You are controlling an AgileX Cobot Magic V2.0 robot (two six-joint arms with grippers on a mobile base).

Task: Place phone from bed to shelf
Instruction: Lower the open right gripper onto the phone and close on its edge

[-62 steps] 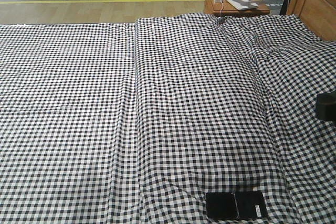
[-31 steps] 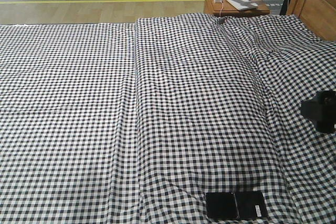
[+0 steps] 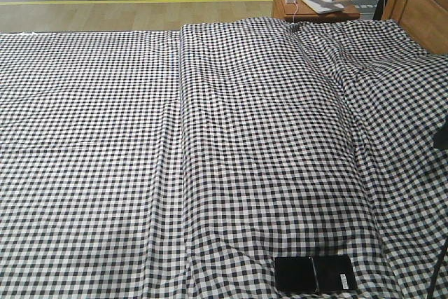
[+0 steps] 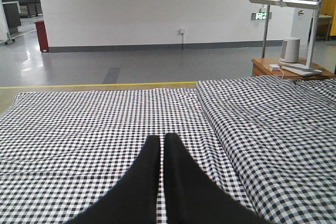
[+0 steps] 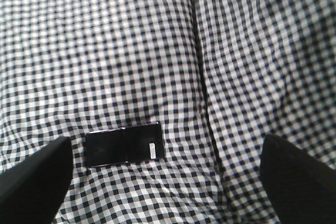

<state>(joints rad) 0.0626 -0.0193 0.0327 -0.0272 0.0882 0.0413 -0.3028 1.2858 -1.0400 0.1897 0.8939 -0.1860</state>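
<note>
The phone (image 3: 314, 274) is a black slab lying flat on the bed (image 3: 210, 138), on its gingham cover near the front edge. From the right wrist it shows as a glossy rectangle (image 5: 125, 144) with a small white label. My right gripper (image 5: 167, 153) hangs above the cover, open wide. Its left finger (image 5: 31, 182) is just left of the phone, its right finger (image 5: 302, 177) far to the right, and neither touches it. Only a dark bit of the right arm (image 3: 442, 134) shows in the front view. My left gripper (image 4: 161, 141) is shut and empty over the cover. The shelf is out of view.
A brown wooden headboard (image 3: 422, 1) stands at the back right. Beside it a small reddish bedside table (image 3: 313, 6) carries a white lamp base and a charger. A raised fold (image 3: 180, 138) runs down the cover. Beyond the bed lies grey floor with a yellow line.
The dark right arm part at the front view's right edge came further in, then drew back right, almost out of frame. The phone has not moved.
</note>
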